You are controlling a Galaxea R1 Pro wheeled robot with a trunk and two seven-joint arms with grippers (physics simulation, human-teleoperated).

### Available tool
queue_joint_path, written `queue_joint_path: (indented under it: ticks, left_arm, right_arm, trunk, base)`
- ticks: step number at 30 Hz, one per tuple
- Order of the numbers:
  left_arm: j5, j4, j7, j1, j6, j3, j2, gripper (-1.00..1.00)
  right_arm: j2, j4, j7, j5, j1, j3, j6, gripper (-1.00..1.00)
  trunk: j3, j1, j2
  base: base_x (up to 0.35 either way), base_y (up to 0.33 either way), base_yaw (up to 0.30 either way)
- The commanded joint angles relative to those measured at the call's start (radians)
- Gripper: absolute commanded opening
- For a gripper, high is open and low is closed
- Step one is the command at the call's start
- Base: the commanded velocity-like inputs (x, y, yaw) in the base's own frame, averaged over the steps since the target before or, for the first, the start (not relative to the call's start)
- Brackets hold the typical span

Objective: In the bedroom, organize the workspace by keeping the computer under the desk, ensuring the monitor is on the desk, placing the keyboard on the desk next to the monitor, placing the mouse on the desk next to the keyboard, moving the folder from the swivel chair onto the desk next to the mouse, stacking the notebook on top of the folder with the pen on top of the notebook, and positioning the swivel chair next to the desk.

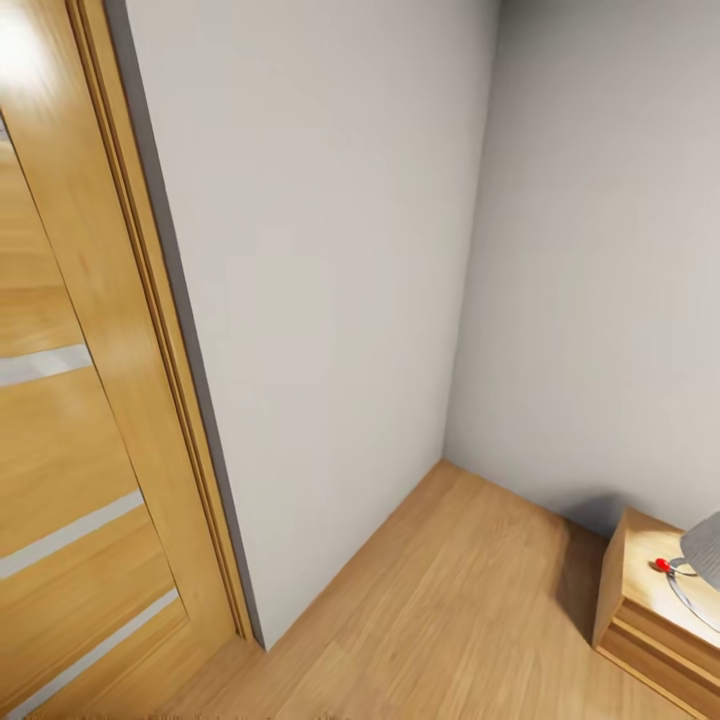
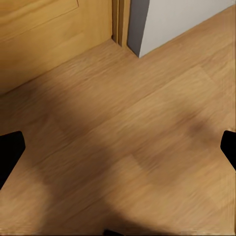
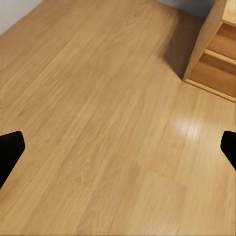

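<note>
Wood is most of what I see: a light-wood door [image 1: 70, 420] at nine o'clock in the head view, plank floor [image 1: 450, 620] below, pale walls [image 1: 330, 280] meeting in a corner at twelve. A low wooden cabinet [image 1: 650, 610] sits at four o'clock with a grey lamp [image 1: 703, 550] and a small red bead [image 1: 661, 565] on top. My left tool [image 2: 118, 147] and right tool [image 3: 118, 147] each hang over bare floor, fingertips spread wide, holding nothing. I can't locate the counter, folder or chair from here, so I judge the tidying is all ahead; I'm in transit.
</note>
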Motion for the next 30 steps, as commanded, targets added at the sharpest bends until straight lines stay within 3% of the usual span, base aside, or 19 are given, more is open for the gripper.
queue_joint_path:
  ticks: [1, 18, 21, 22, 30]
  left_arm:
    - [-0.004, 0.011, 0.000, -0.001, -0.004, 0.006, -0.001, 1.00]
    - [-0.003, 0.055, 0.002, -0.001, -0.001, 0.007, 0.003, 1.00]
    - [-0.003, 0.065, 0.003, -0.001, -0.002, 0.008, 0.014, 1.00]
    - [-0.002, 0.103, 0.003, -0.001, -0.003, 0.009, 0.035, 1.00]
    - [-0.001, 0.150, 0.003, -0.001, -0.008, 0.009, 0.037, 1.00]
  right_arm:
    - [0.000, 0.001, 0.004, -0.010, 0.000, 0.002, -0.004, 1.00]
    - [0.000, 0.002, 0.005, -0.008, 0.000, 0.002, 0.003, 1.00]
    - [0.000, 0.002, 0.005, -0.008, 0.000, 0.003, 0.003, 1.00]
    - [0.000, 0.002, 0.005, -0.003, -0.001, 0.005, 0.001, 1.00]
    - [0.000, 0.004, 0.005, 0.000, 0.000, 0.013, -0.001, 1.00]
  trunk:
    - [-0.002, 0.000, -0.001]
    - [-0.021, 0.000, -0.001]
    - [-0.025, 0.000, -0.001]
    - [-0.026, 0.000, -0.001]
    - [-0.035, 0.000, -0.001]
  base:
    - [0.000, -0.260, 0.201]
    - [-0.094, -0.286, 0.206]
    - [-0.023, -0.251, 0.204]
    - [-0.002, -0.032, 0.204]
    - [0.000, -0.007, 0.204]
